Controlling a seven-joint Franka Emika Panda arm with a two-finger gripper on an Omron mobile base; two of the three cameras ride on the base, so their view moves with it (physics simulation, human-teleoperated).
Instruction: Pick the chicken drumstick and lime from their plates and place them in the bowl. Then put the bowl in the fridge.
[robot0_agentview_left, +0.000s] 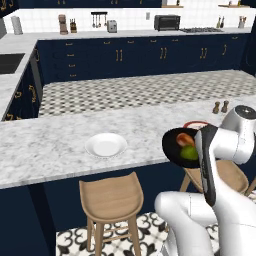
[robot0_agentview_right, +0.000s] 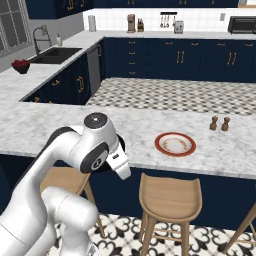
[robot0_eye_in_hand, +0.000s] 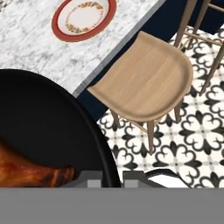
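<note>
The jaws are clamped on the rim of the glossy black bowl, one finger inside the wall and one outside, and the bowl is carried in the air at the near edge of the marble desk, above the wooden stools. Inside it lie the chicken drumstick and the lime; in the left base view the green fruit sits just beside and below the reddish meat. Seen from the hand, the drumstick's long axis runs across the bowl floor, its narrower end pointing toward the gripped rim.

The bowl looks stiff and slick, and a one-sided rim hold probably lets it sag, so it likely needs to stay level; the round lime would roll at any tilt, while the drumstick should lie more settled.

Beyond, the red-brown rimmed plate lies bare on the desk, and the plain white plate sits well apart from it. Two small shakers stand farther back, before the navy cabinets.
</note>
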